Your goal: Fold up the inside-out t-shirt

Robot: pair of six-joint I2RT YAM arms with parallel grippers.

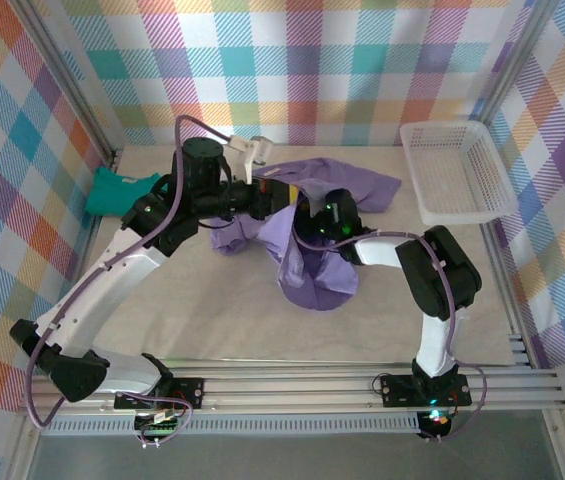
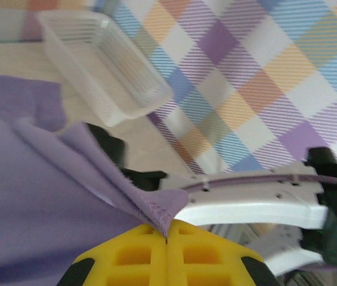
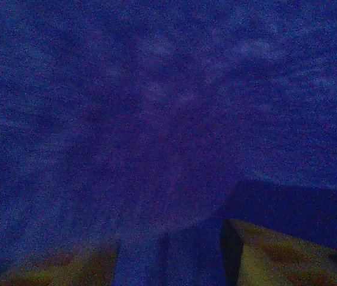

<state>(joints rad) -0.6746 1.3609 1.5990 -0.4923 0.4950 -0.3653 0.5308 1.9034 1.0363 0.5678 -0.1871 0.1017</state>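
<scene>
A lavender t-shirt [image 1: 312, 275] sits crumpled in the middle of the table [image 1: 212, 320], one edge pinched tight by the left hand [image 2: 167, 231], the right hand [image 3: 171, 253] buried in cloth with its grip unclear, so no fold looks made yet.

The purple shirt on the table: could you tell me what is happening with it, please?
The shirt lies bunched on the table, not yet folded. The left tool is shut on a fold of its cloth, held above the table. The right tool sits under the shirt, jaws apart. A basket and a teal garment lie off to the sides.
</scene>
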